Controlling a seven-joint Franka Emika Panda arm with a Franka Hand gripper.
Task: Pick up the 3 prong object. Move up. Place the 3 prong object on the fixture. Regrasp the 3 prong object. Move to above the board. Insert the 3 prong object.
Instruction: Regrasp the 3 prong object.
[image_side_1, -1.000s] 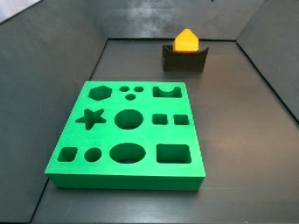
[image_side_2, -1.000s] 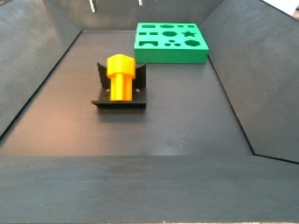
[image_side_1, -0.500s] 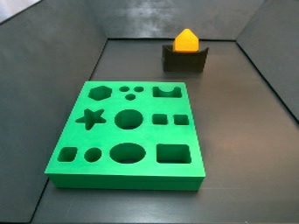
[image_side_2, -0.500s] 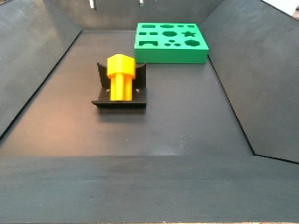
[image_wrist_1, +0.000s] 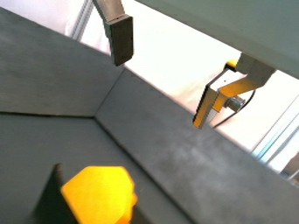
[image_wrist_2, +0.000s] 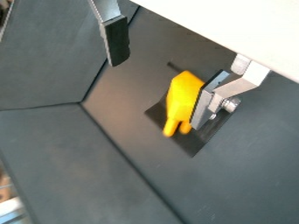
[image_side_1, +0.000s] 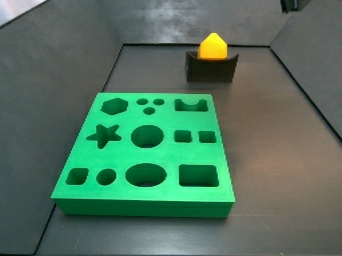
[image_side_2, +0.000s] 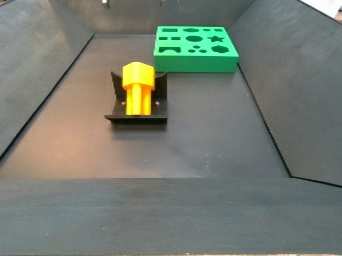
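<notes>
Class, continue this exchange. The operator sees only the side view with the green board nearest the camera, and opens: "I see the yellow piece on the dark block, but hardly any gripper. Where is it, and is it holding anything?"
Observer: The gripper is open and empty, above the fixture; both wrist views show its fingers wide apart.
Operator: How does the 3 prong object lie?
Observer: Lengthwise along the fixture, as a side view shows; you see only one end.
Operator: Is the fixture just a block?
Observer: No. The same view shows a flat base plate under the piece.
</notes>
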